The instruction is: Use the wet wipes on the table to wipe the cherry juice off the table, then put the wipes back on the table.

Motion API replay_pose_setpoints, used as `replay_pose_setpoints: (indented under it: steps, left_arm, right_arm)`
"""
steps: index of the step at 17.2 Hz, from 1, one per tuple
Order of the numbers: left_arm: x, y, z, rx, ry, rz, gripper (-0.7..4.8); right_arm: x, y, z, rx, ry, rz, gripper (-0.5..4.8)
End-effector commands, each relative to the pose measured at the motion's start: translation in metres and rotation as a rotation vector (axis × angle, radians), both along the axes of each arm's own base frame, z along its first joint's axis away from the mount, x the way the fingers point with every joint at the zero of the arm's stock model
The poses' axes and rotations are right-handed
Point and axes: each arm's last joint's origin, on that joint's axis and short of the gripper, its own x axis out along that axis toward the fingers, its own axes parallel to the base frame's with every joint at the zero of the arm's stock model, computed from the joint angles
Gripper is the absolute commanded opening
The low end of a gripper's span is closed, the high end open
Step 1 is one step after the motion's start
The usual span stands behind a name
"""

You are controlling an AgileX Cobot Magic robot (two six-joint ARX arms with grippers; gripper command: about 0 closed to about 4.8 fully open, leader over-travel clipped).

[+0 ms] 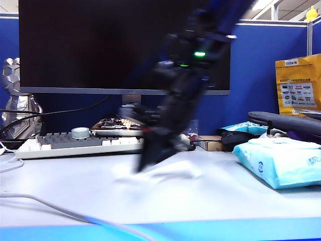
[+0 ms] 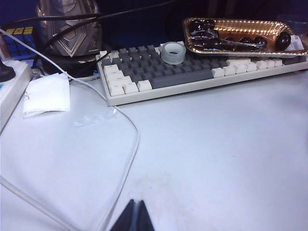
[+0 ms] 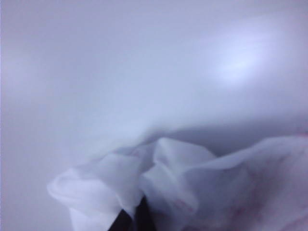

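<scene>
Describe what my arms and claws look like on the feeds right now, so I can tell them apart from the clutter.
The right arm is dark blue-black and blurred, with a green indicator light on its housing, tapering down to a dark pointed right claw. In the wrist views only dark wedge-shaped tips show: the left claw and the right claw.

The exterior camera sat low at the table's (image 1: 60, 196) front edge, facing the monitor (image 1: 90, 45) and keyboard (image 1: 75, 145). The left wrist camera looked low across the table (image 2: 216, 144) at that same keyboard (image 2: 183, 72). The right wrist camera hung close over the wipe (image 3: 192, 187), facing down.
</scene>
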Motion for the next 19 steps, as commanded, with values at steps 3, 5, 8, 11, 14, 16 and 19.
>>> replay_pose_setpoints:
  steps: [3,5,8,11,14,16,19]
  left_arm:
    - [0.000,0.000,-0.001,-0.002,0.010,0.001,-0.03]
    - [0.000,0.000,-0.001,-0.002,0.010,0.001,-0.03]
    - [0.000,0.000,-0.001,-0.002,0.010,0.001,-0.03]
    - [0.000,0.000,-0.001,-0.002,0.010,0.001,-0.03]
    - [0.000,0.000,-0.001,-0.002,0.010,0.001,-0.03]
    - [0.000,0.000,-0.001,-0.002,0.010,0.001,-0.03]
    - [0.000,0.000,-0.001,-0.002,0.010,0.001,-0.03]
  right_arm:
    - [-0.009,-0.009,-0.008,-0.505,-0.173,-0.110,-0.05]
    - [0.016,-0.031,-0.011,-0.558,-0.273,-0.260,-0.05]
    - [0.037,-0.049,-0.009,-0.477,-0.314,-0.358,-0.05]
    - [0.026,-0.032,-0.007,-0.203,-0.132,-0.170,-0.05]
    - [-0.001,0.005,-0.007,-0.061,-0.039,0.042,-0.05]
    - [-0.019,0.029,-0.008,-0.180,-0.124,0.079,-0.05]
    - [-0.013,0.021,-0.014,-0.470,-0.298,-0.041,-0.05]
